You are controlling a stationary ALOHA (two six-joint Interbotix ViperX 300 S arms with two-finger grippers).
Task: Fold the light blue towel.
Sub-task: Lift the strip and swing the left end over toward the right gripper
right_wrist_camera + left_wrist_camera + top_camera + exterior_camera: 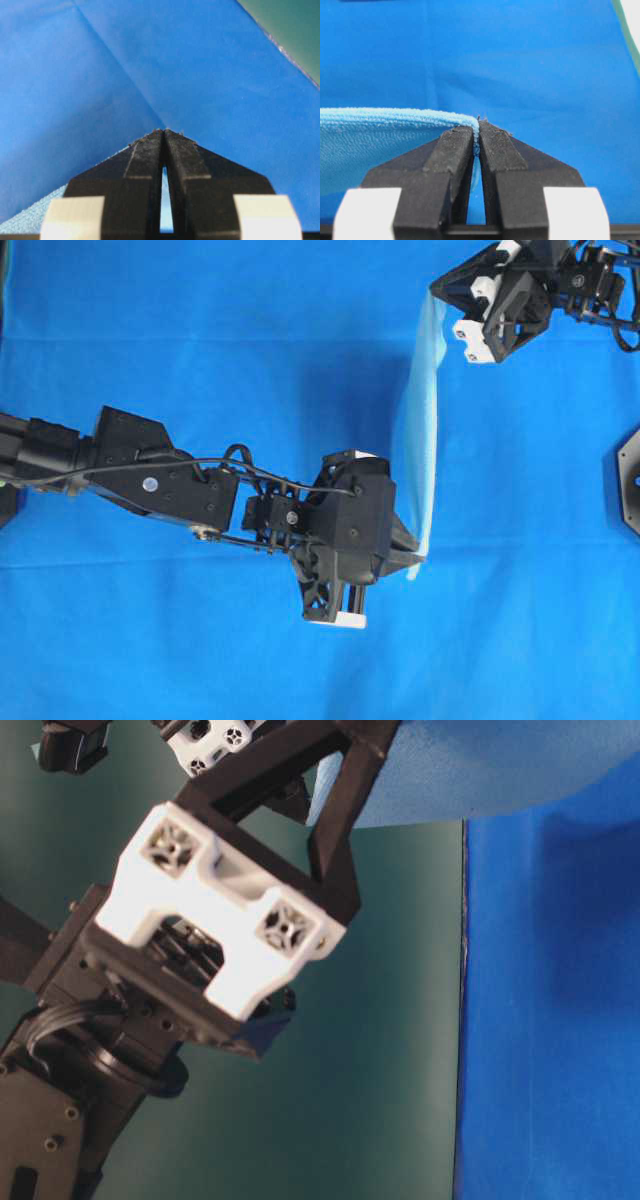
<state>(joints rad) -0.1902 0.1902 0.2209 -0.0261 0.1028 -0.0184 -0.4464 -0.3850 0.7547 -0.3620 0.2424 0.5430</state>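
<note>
Left gripper (418,558) closed tight, jaws pressed together on one corner of the light blue towel (418,440), near the middle of the surface (200,330) and a little toward its right edge. In the left wrist view, left gripper (478,131) pinching the towel (380,135) right at the stitched hem, with the cloth running off to the left as a taut band and a sliver of it showing in the slot between the fingers (452,150). Right gripper (436,287) likewise closed, up near the far right corner of the surface, clamped on the opposite end of the same towel edge. In the right wrist view, right gripper (163,131) with jaws touching at the tips, only a narrow slit lower down, and a patch of the towel (35,217) visible at the lower left; the actual pinch point hard to make out there, hidden between the fingers (145,155). Towel lifted off the deep blue table cloth (200,660), stretched between the two grippers and hanging as a narrow, nearly edge-on sheet, casting a shadow on the cloth to its left. In the table-level view, mostly a close, blurred black and white gripper body (225,920), with the towel's underside (480,770) across the top right above the table cloth (550,1020).
</note>
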